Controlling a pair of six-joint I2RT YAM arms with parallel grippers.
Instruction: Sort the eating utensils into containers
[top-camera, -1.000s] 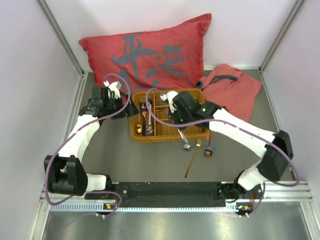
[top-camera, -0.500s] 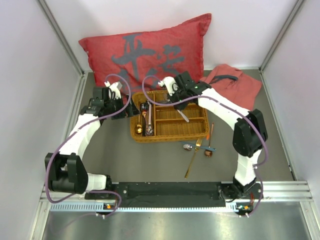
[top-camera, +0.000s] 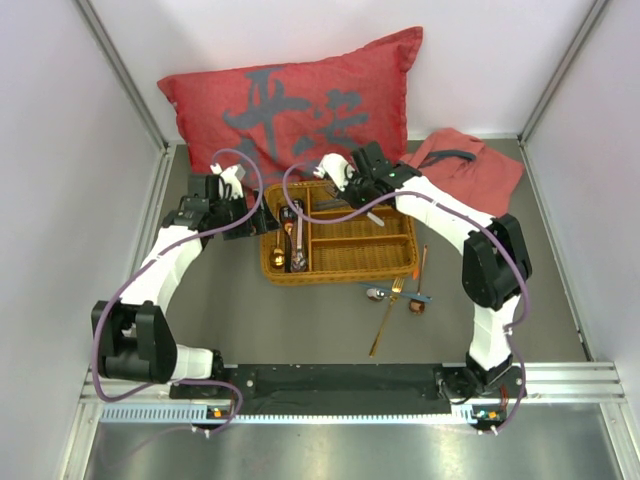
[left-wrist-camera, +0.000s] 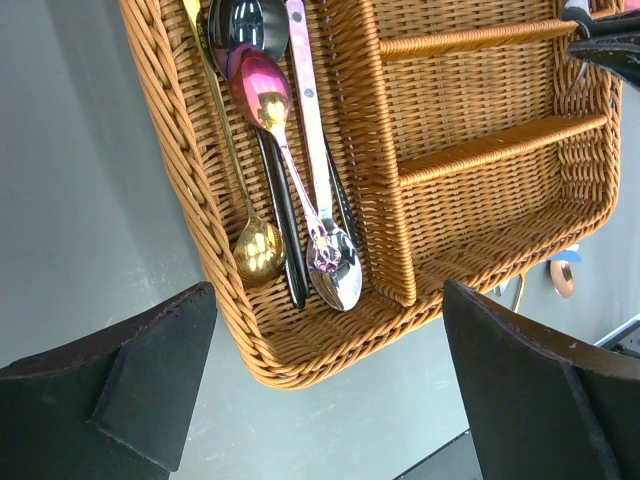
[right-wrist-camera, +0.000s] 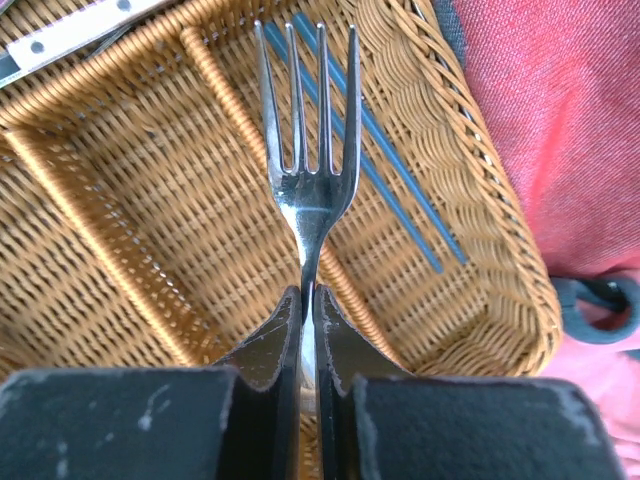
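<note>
The tan wicker tray lies mid-table. My right gripper is shut on the handle of a silver fork, tines forward, low over the tray's short compartments; in the top view it is above the tray's back. Blue chopsticks lie in the end compartment. My left gripper hangs open above the tray's long compartment, which holds a gold spoon, a silver spoon and a pink spoon. A gold fork, a silver spoon and a copper piece lie on the table in front of the tray.
A big red cushion leans behind the tray. A red cloth bag lies at the back right, next to the tray's end. White walls close in both sides, and a metal rail runs along the near edge.
My right arm has carried the fork from above the tray's middle to over its back compartments. The left arm has stayed where it was, still open.
</note>
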